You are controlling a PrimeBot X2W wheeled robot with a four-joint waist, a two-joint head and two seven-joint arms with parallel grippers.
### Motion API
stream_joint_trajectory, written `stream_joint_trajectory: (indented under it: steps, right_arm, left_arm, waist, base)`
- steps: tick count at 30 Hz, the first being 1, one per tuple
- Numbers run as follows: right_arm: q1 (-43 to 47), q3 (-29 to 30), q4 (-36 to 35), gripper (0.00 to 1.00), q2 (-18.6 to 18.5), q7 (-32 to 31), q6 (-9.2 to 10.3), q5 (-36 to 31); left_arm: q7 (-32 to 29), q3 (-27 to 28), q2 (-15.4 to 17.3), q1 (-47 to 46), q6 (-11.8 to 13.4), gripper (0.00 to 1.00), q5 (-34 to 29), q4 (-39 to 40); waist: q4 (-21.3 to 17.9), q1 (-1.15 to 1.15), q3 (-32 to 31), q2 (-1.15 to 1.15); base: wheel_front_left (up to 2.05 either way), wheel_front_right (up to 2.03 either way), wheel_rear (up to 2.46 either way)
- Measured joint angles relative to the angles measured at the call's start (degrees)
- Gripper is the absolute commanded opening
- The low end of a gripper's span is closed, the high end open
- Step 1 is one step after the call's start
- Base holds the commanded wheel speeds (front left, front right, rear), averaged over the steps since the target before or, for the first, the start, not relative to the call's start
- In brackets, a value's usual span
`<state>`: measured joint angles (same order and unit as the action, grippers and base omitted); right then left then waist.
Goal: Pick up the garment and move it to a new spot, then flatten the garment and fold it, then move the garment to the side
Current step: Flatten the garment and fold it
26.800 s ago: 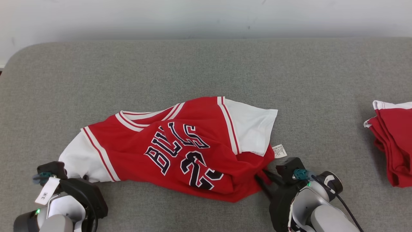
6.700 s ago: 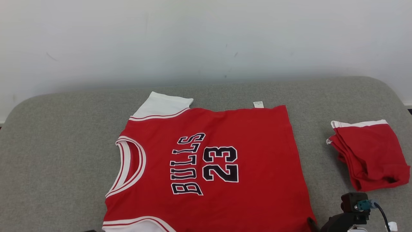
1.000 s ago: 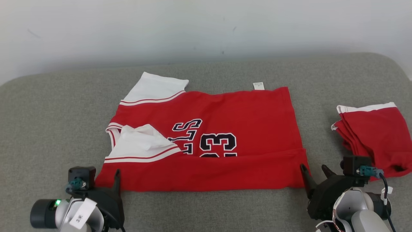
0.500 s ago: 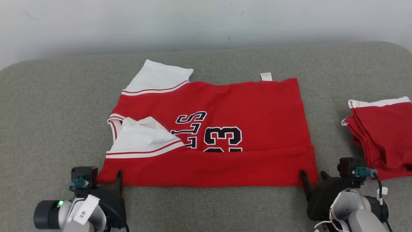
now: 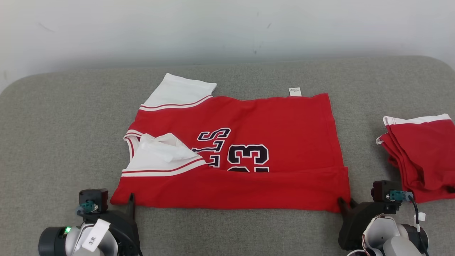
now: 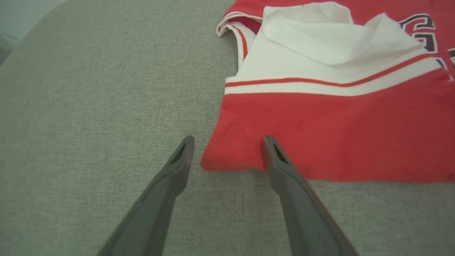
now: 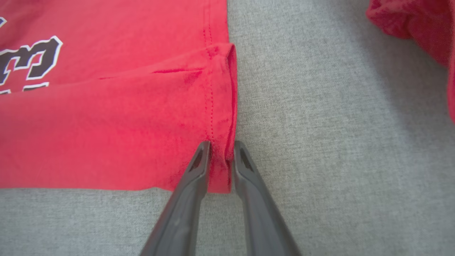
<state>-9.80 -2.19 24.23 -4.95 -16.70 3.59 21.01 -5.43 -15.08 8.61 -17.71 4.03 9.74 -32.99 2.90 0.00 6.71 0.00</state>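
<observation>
The grey padded surface (image 5: 57,117) spreads wide. The red jersey (image 5: 277,124) lies flat at its middle, collar leftward, near edge folded up over the lettering — one white sleeve (image 5: 160,156) turned onto the chest. A folded red garment (image 5: 423,153) sits well apart on the right. The left gripper (image 6: 227,142) stands spread, straddling the near left corner; the right gripper (image 7: 222,147) is part open around the near right hem corner.

Bare grey cushion (image 5: 53,124) lies open left of the jersey (image 5: 284,124); folded red clothes (image 5: 423,153) crowd its right.
</observation>
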Motion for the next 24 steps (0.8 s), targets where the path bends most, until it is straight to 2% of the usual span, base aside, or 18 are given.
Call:
stream_joint_trajectory:
  steps: [2,3,4,5,9,11,17,22,23,24]
  right_arm:
    - [0.1,0.0,0.38,0.68,0.0,-0.21,0.0,0.0]
    - [0.12,-0.02,0.54,0.73,0.0,-0.34,0.0,0.0]
    - [0.16,-0.05,0.68,0.85,0.01,-0.43,0.0,0.0]
    - [0.23,-0.09,0.88,0.83,0.01,-0.43,0.0,0.0]
    - [1.24,-0.1,1.09,0.4,0.01,-0.51,0.01,0.0]
    - [1.23,-0.11,1.12,0.39,0.01,-0.57,0.01,0.0]
    - [1.2,-0.4,1.15,0.4,0.03,-0.97,0.01,0.0]
    - [1.15,-0.56,1.15,0.36,0.03,-1.03,0.01,0.0]
    - [1.13,-0.57,1.14,0.31,0.04,-1.08,0.01,0.0]
    - [1.11,-0.59,1.1,0.3,0.04,-1.4,0.01,0.01]
  left_arm:
    - [0.02,0.22,0.04,0.08,0.01,1.0,0.54,-0.31]
    - [0.24,0.38,0.07,0.26,0.04,1.0,0.91,-0.55]
    - [0.41,0.59,0.12,0.69,0.07,1.0,1.08,-0.67]
    - [0.42,0.78,0.19,1.16,0.07,1.0,1.08,-0.92]
    - [0.42,1.02,0.37,2.03,-0.01,1.0,1.62,-1.32]
    - [0.43,1.01,0.38,2.06,-0.02,0.97,1.74,-1.47]
    - [0.51,1.05,0.45,1.93,-0.33,1.0,1.91,-1.89]
    - [0.51,1.1,0.4,1.63,-1.04,1.0,2.5,-2.76]
    - [0.51,1.11,0.37,1.49,-1.08,1.0,2.5,-2.89]
    - [0.51,1.14,0.35,1.18,-1.11,1.0,2.64,-3.07]
  waist:
    - [0.02,0.0,-0.37,0.0]
    - [0.02,0.0,-0.56,0.0]
    - [0.01,0.0,-0.76,0.0]
    - [-0.01,0.0,-0.96,0.0]
    - [-0.12,0.0,-1.43,0.0]
    - [-0.15,0.0,-1.49,0.0]
    - [-0.4,0.0,-1.64,0.0]
    - [-0.62,0.0,-1.5,0.0]
    - [-0.67,0.0,-1.46,0.0]
    - [-0.72,0.0,-1.4,0.0]
  base:
    - [0.0,0.0,0.0]
    - [0.0,0.0,0.0]
    - [0.0,0.0,0.0]
    - [0.0,0.0,0.0]
    - [0.0,0.0,0.0]
    - [0.0,0.0,0.0]
    - [0.0,0.0,0.0]
    - [0.0,0.0,0.0]
    - [0.0,0.0,0.0]
    - [0.0,0.0,0.0]
